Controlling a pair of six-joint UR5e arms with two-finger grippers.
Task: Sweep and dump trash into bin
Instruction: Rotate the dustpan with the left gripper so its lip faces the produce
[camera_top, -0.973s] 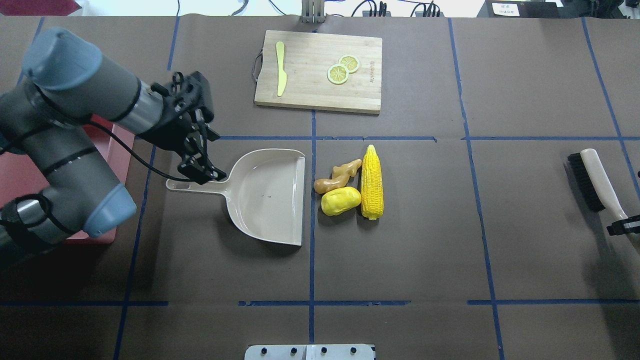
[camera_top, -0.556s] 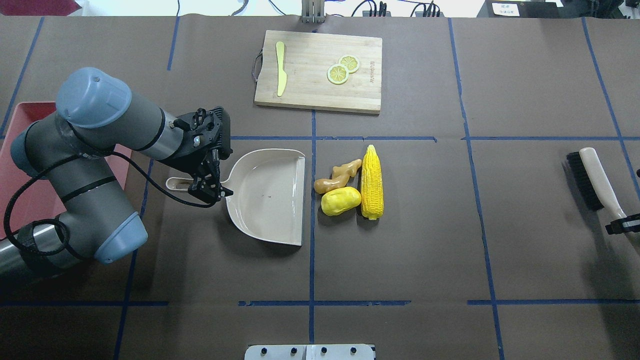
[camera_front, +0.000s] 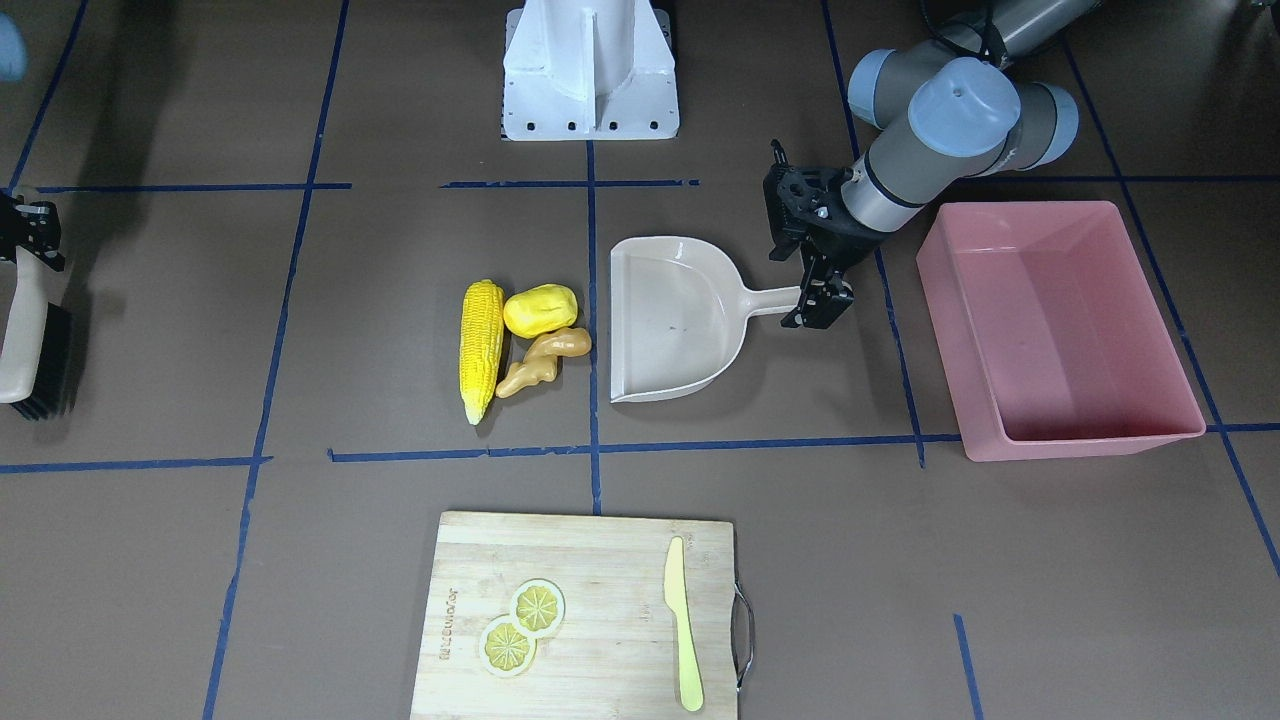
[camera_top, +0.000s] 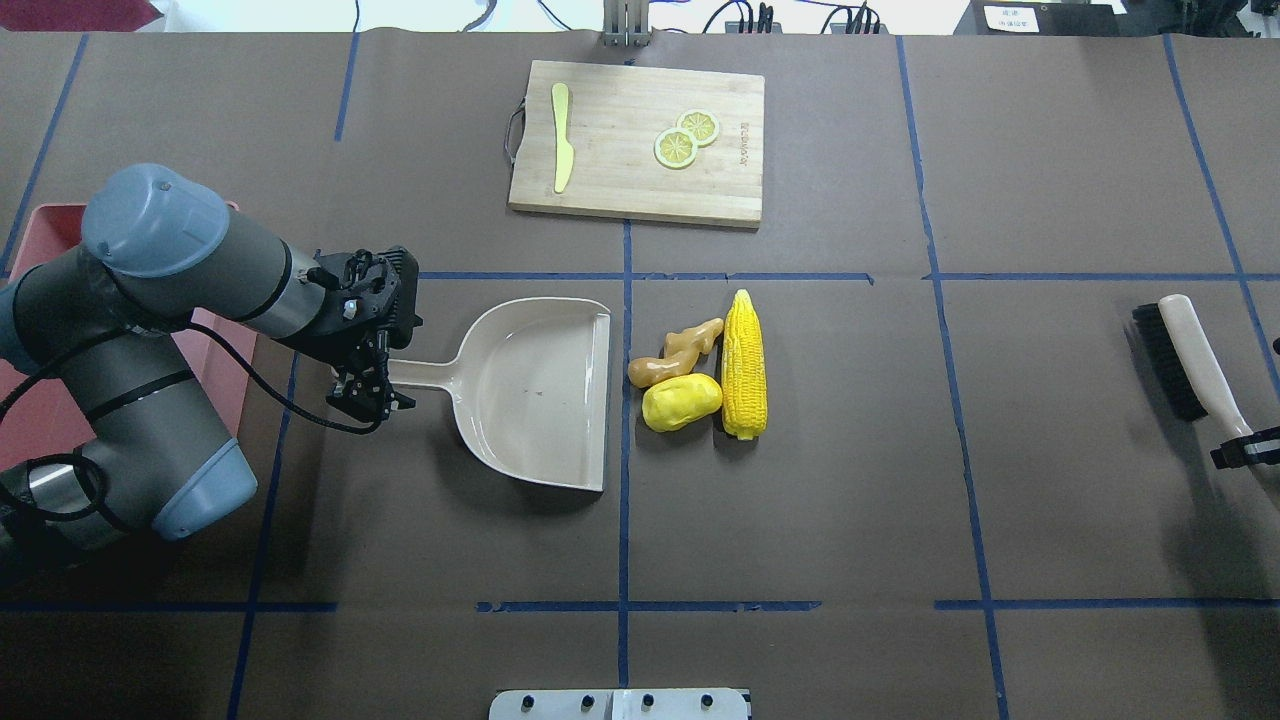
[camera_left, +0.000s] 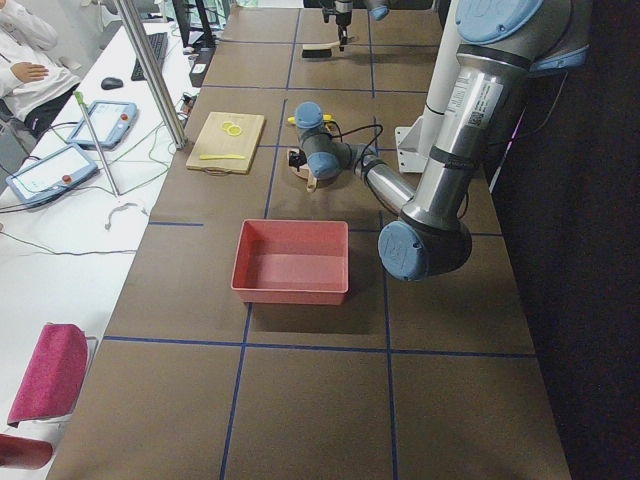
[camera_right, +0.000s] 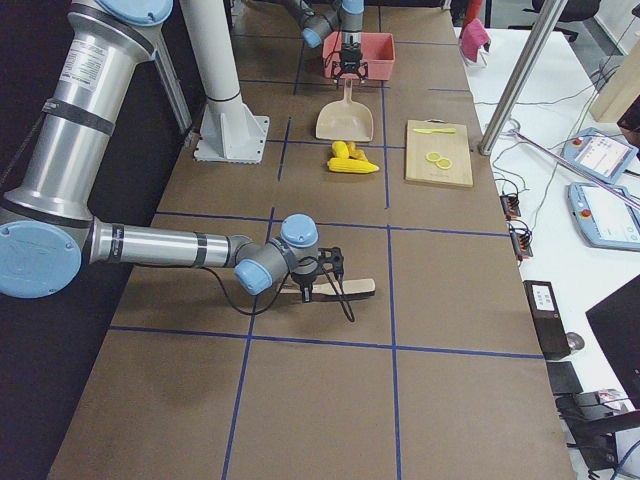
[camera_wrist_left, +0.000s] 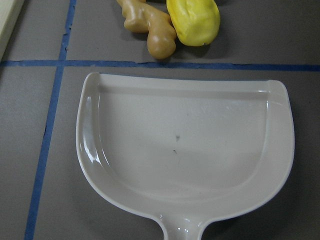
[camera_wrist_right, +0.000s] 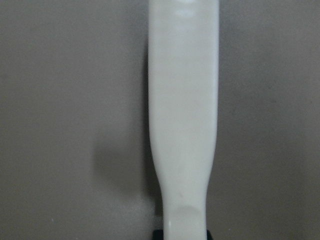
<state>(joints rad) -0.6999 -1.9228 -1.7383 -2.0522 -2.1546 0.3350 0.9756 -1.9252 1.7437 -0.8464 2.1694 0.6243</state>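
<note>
The trash lies in a cluster: a yellow corn cob (camera_top: 744, 365) (camera_front: 481, 345), a yellow potato-like lump (camera_top: 682, 402) (camera_wrist_left: 194, 21) and a tan ginger root (camera_top: 675, 355) (camera_wrist_left: 150, 25). It lies just off the open lip of the beige dustpan (camera_top: 540, 390) (camera_front: 675, 320). My left gripper (camera_top: 365, 385) (camera_front: 820, 300) is open, its fingers on either side of the far end of the dustpan's handle. The pink bin (camera_front: 1085, 438) (camera_top: 60, 215) stands empty behind that arm. My right gripper (camera_top: 1245, 450) (camera_front: 30, 235) is shut on the handle of a black-bristled brush (camera_top: 1190, 355) (camera_wrist_right: 182, 100).
A wooden cutting board (camera_top: 640, 180) at the far middle carries a pale knife (camera_top: 562, 140) and two lemon slices (camera_top: 685, 140). Blue tape lines cross the brown table. The robot's base plate (camera_front: 590, 90) sits at the near edge.
My left gripper has come down and slid along the dustpan's handle to its far end. The dustpan and the trash have not moved. The brush has not moved.
</note>
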